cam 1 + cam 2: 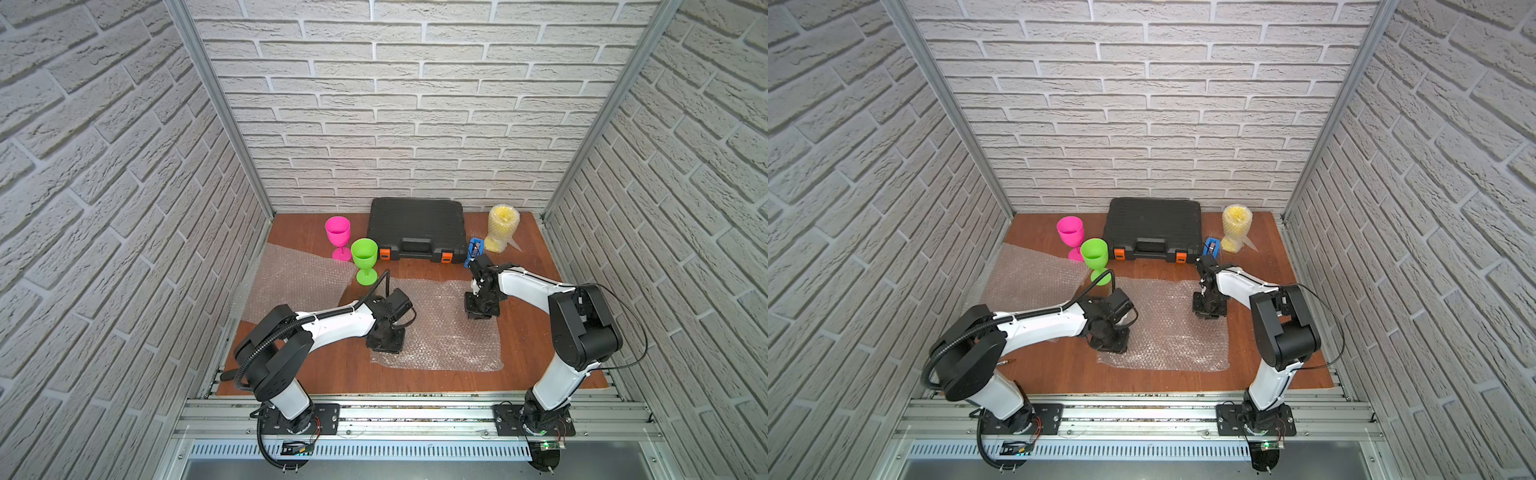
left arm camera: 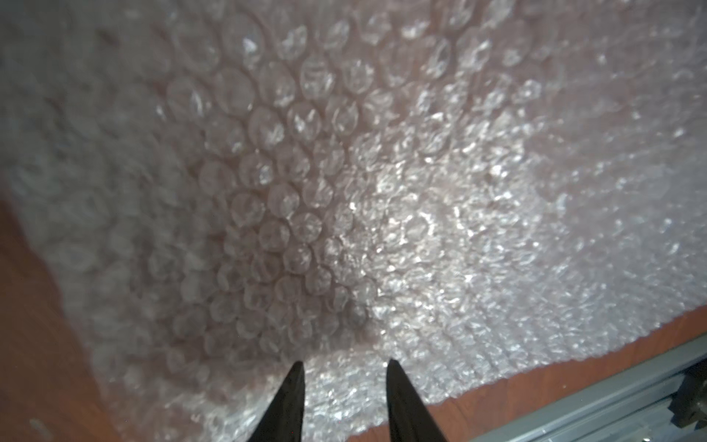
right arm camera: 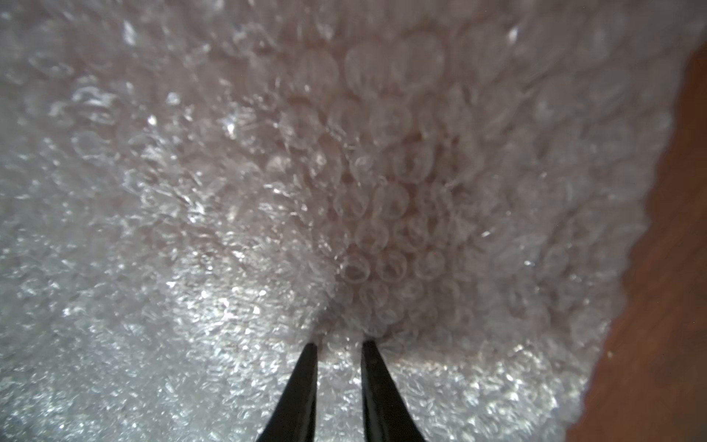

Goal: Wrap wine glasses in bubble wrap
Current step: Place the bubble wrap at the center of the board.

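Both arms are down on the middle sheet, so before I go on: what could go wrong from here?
The green goblet stands by the far corner of the bubble wrap sheet, the left arm's cable beside its foot; a pull could topple it.
The left gripper and right gripper have jaws apart, tips on the sheet; it may slip out.
The blue tape dispenser sits close behind the right arm's wrist; a swing might knock it.

Can't tell whether left pincer (image 2: 343,365) or right pincer (image 3: 338,344) actually pinches the bubble wrap (image 2: 421,229); wrap blurred toward frame edges in both wrist views. Tips of both out of sight in both top views. Blue tape dispenser (image 1: 476,247) half-hidden behind right arm (image 1: 523,282). Yellow goblet (image 1: 503,226) just colour through wrapping.
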Tool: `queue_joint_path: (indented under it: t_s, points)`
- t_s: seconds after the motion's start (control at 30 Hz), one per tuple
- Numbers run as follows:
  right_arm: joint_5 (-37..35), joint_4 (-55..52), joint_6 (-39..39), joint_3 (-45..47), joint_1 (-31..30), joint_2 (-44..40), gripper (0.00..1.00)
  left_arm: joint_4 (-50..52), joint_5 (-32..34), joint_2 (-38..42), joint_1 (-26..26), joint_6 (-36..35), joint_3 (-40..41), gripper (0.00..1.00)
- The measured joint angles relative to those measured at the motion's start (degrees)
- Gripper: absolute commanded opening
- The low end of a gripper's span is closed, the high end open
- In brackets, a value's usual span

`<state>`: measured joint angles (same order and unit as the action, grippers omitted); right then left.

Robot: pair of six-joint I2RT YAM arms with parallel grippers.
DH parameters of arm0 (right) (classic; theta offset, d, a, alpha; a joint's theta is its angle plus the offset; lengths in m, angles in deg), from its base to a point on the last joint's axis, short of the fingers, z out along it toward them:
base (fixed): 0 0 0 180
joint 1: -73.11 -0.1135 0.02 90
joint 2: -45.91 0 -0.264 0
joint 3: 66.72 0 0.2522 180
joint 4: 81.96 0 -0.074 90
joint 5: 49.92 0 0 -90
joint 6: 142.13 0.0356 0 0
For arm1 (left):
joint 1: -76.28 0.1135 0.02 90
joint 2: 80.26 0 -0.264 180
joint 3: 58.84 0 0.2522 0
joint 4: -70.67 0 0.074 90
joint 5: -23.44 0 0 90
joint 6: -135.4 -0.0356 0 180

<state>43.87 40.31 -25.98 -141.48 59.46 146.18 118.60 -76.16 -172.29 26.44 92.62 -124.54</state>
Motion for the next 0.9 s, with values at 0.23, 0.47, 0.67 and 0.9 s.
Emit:
queue_joint_path:
  t_s: [0.23, 0.47, 0.67, 0.9]
  points:
    - [-0.6, -0.4, -0.1, -0.1, 0.0, -2.3, 0.23, -0.9, -0.9, 2.9, -0.9, 2.8, 3.1, 0.35]
    - [0.2, -0.8, -0.5, -2.6, 0.0, -3.3, 0.23, -1.1, -1.1, 5.3, -1.6, 4.9, 6.1, 0.34]
    - [2.7, -0.8, -3.6, -4.6, -1.6, -6.6, 0.37, 1.0, 3.0, 9.2, -1.6, 4.2, 3.5, 0.43]
    - [6.3, 5.8, -8.4, -5.4, -8.0, -13.6, 1.0, 1.6, 11.0, 20.4, 2.0, 0.7, 0.2, 0.52]
